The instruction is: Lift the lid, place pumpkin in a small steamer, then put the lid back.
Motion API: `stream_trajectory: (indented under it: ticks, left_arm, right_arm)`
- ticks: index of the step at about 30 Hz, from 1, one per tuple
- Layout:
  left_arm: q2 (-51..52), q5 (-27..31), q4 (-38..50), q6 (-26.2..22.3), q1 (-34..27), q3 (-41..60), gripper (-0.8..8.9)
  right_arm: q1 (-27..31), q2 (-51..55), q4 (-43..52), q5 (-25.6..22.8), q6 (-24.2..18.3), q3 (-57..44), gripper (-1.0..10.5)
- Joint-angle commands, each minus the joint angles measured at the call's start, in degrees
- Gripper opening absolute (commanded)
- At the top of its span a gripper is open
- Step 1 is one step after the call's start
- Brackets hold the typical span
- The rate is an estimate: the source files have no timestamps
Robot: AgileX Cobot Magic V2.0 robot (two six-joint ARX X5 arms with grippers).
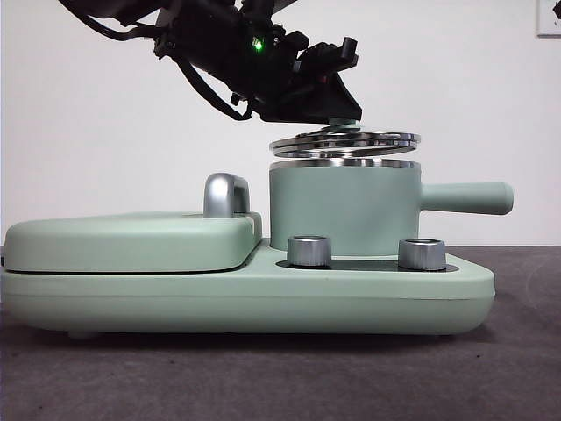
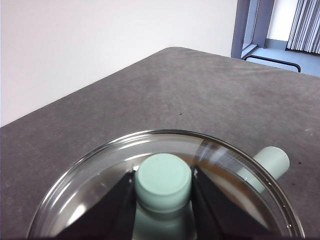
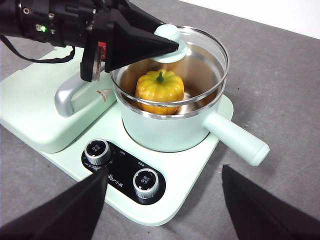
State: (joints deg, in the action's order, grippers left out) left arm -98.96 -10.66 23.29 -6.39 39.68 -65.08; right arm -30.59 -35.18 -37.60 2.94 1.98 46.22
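The lid [image 1: 344, 141], clear glass with a steel rim, hangs slightly tilted just above the small steamer [image 1: 346, 210]. My left gripper [image 2: 163, 185] is shut on its mint-green knob [image 2: 163, 181], coming in from above left in the front view. The pumpkin [image 3: 160, 90] sits upright inside the small steamer [image 3: 170, 132], seen under the raised lid [image 3: 200, 55]. The steamer's long handle [image 3: 235, 137] sticks out to the side. My right gripper [image 3: 165, 172] is open and holds nothing, hovering above the near side of the appliance, apart from the pot.
The steamer stands on a wide mint-green appliance base [image 1: 245, 294] with two silver knobs [image 1: 308, 251] in front. A flat mint-green cover [image 1: 131, 239] with a silver handle [image 1: 223, 195] lies beside the pot. Grey table all around.
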Motion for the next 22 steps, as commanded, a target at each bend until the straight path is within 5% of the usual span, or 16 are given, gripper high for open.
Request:
stream_trajectory:
  ticks: [1,22]
  left_arm:
    - [-0.6,-0.4,1.9,-0.4,0.6,-1.8,0.1]
    - [-2.8,-1.1,2.0,-0.4,0.6,-1.8,0.1]
  right_arm:
    - [-0.4,-0.3,0.2,0.0,0.8,0.2,3.5]
    - [-0.4,-0.3,-0.2,0.0,0.8,0.2,3.5]
